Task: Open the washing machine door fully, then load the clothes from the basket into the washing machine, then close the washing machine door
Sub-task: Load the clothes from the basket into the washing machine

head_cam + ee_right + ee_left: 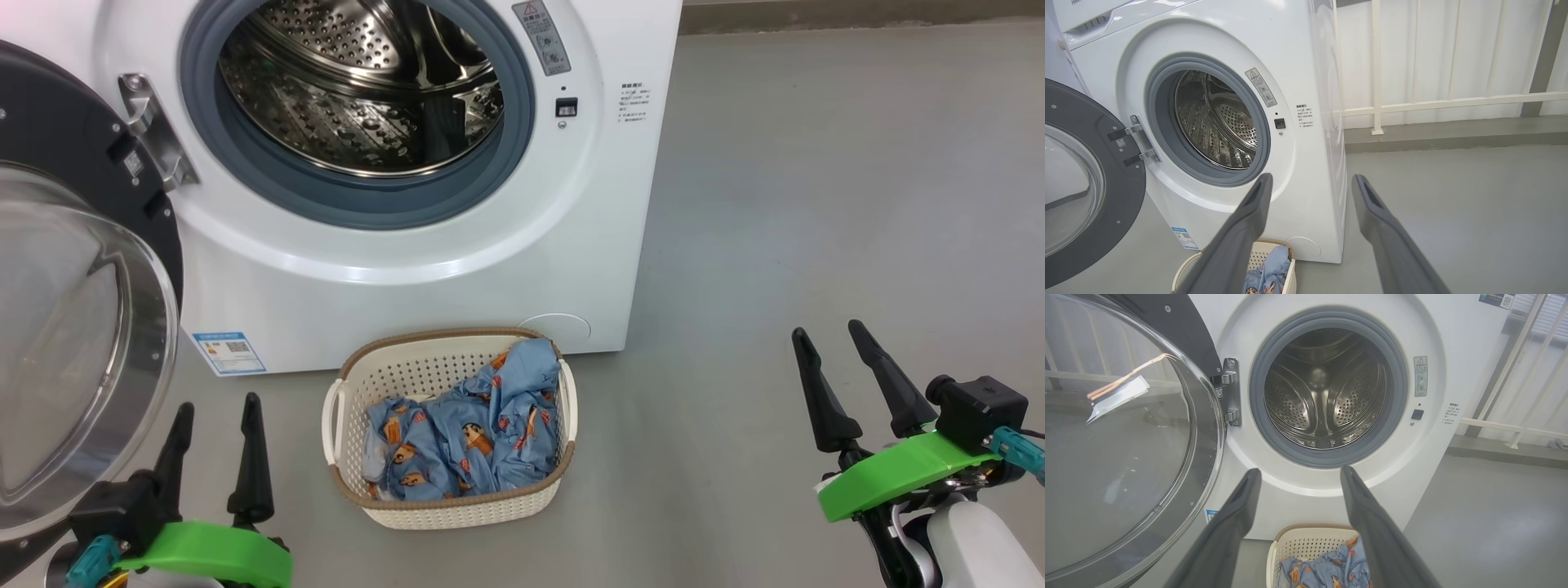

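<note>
While both grippers are well above the grey floor (816,204), nothing is held. The left gripper (217,406) is noted with fingers spread apart, empty, just beside the lower edge of the washing machine door (73,327). The right gripper (827,330) is likewise parted and empty, well to the right of the basket (457,510), over bare floor.

Surroundings: the door stands wide open on its hinge (155,131) at the left of the opening, with its domed glass bulging towards the robot's left side. It is the nearest obstacle to the left arm. A white railing (1433,102) is seen behind and to the right of the washing machine (408,269). A blue label (229,353) is stuck low on the machine's front.

Opening: ringed by the grey rubber ring (367,204) and facing the robot. The steel drum (359,90) is seen through it, with no fabric inside.

Basket: set on the floor just before the machine's front, below the opening, mouth upward. Handles are at its left and right ends, so the long axis is taken to run roughly along the machine's front, slightly skewed.

The clothes (469,429) lie crumpled inside, heaped towards the right, with one fold reaching the far right rim.
</note>
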Robot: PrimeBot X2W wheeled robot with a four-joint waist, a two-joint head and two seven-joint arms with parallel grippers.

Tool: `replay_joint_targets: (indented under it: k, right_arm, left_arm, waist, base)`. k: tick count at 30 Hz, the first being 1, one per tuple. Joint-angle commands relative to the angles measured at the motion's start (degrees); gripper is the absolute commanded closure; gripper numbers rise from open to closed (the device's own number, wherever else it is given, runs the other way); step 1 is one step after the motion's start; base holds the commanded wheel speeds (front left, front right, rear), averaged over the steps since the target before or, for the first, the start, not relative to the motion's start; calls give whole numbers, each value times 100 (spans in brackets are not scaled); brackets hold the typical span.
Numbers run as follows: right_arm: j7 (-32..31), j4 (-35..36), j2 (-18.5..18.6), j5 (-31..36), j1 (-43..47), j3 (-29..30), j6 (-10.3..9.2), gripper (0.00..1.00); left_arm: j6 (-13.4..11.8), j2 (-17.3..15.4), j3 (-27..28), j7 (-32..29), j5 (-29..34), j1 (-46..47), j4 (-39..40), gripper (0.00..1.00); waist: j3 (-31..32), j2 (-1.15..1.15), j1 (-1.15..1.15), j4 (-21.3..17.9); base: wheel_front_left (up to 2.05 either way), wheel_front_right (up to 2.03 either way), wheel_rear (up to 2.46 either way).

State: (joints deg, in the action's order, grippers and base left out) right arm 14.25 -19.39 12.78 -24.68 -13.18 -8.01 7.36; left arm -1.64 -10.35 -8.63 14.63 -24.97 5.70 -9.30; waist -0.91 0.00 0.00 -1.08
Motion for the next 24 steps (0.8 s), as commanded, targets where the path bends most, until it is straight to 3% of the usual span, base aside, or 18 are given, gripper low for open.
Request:
replay_joint_targets:
  k: [1, 14, 24]
  right_arm:
    - [74, 110, 28, 72, 14, -115, 13, 0]
    - [74, 105, 13, 78, 26, -107, 13, 0]
    - [74, 104, 6, 79, 25, -104, 13, 0]
  left_arm:
    - [33, -121, 223, 37, 66, 176, 100, 0]
    - [37, -126, 193, 37, 32, 173, 112, 0]
    - [19, -150, 170, 37, 15, 185, 105, 0]
  waist:
    - [5, 0, 0, 0]
    - [17, 0, 0, 2]
    - [23, 0, 0, 11]
  base:
    - [0, 0, 0]
    - [9, -9, 0]
    - [117, -117, 0]
